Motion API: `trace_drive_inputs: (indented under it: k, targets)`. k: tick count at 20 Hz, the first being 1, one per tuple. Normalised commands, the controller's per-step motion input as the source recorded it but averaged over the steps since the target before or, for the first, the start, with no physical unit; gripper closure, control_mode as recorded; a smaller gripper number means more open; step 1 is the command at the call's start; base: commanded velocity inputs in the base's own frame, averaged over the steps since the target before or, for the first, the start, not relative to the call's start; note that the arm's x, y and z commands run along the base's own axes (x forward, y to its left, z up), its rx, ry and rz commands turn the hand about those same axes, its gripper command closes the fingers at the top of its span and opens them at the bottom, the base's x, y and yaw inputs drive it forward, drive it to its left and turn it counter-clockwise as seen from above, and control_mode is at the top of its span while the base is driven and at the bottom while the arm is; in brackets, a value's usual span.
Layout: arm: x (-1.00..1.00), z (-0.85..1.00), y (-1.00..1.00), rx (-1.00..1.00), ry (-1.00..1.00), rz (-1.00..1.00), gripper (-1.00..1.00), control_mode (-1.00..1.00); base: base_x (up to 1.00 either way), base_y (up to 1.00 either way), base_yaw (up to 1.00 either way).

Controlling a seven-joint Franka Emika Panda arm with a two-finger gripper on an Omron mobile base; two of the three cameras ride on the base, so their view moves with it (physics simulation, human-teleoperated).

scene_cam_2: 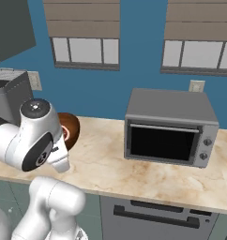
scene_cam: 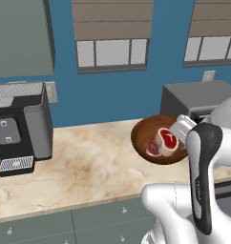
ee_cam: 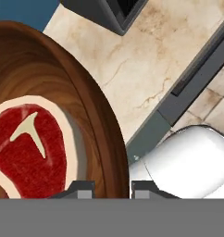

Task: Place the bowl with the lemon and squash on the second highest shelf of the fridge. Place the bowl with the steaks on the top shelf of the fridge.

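The brown bowl (scene_cam: 148, 138) with the steaks (scene_cam: 166, 141) is held up, tipped, above the counter (scene_cam: 89, 167); its rim is pinched by the gripper (ee_cam: 113, 189). A toaster oven (scene_cam_2: 169, 126) is seen nearby, a coffee machine (scene_cam: 21, 125) farther away.

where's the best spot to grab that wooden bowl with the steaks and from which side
Grip the wooden bowl by its thin rim, on the edge nearest the arm, one finger inside the wall and one outside. The rim is the only part narrow enough for the gripper, whose fingertips already straddle it in the hand view. The steaks sit toward the middle, leaving that edge free.
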Motion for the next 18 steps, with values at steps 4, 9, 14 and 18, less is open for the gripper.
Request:
trace_drive_inputs:
  k: [4, 9, 14, 18]
  targets:
    - [-0.5, 0.52, -0.23, 0.13, 0.0, 0.0, 1.0, -1.0, 0.0, 0.0, 0.0]
    - [-0.12, 0.07, -0.05, 0.03, 0.0, 0.0, 1.0, -1.0, 0.0, 0.0, 0.0]
    - [0.0, 0.0, 0.0, 0.0, 0.0, 0.0, 1.0, 1.0, -0.58, 0.11, 0.36]
    - [0.0, 0.0, 0.0, 0.0, 0.0, 0.0, 1.0, 1.0, -0.71, 0.23, 0.81]
